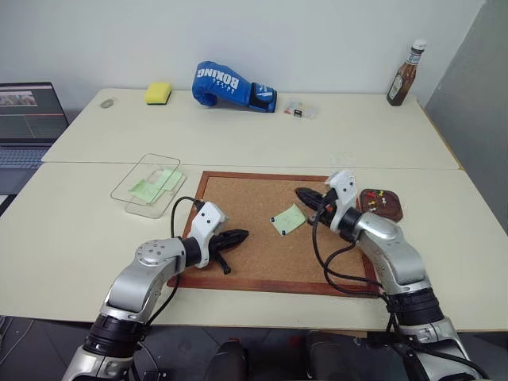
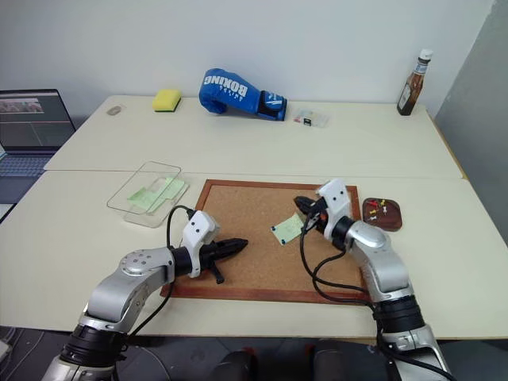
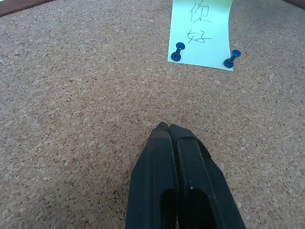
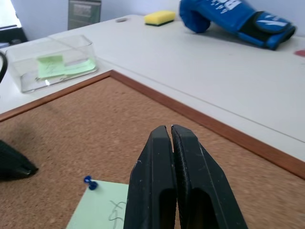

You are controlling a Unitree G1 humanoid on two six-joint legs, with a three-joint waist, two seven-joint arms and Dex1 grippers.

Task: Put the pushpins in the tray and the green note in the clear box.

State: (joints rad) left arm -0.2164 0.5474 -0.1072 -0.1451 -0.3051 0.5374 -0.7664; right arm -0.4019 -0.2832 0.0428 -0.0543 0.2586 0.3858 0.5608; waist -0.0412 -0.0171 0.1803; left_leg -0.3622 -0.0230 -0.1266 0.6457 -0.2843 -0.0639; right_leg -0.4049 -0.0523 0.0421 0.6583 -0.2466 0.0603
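Surface: corkboard point(image 1: 254, 230), centre frame.
Green note point(image 3: 202, 31): light, floppy; pinned by two pushpins point(image 3: 178, 51).
Hold: pin heads first.
Left gripper point(image 1: 238, 235): clenched, empty.
Right gripper point(image 1: 305, 194): clenched; contents unclear.

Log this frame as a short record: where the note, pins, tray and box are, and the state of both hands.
note: pale green square paper note lies on the wood-framed corkboard, handwriting on it
pins on note: two blue pushpins stuck in its corners
tray: small dark brown dish right of the board, several pins inside
box: clear plastic box left of the board, green paper already inside
left hand: shut, empty, over the board
right hand: shut, beside the note
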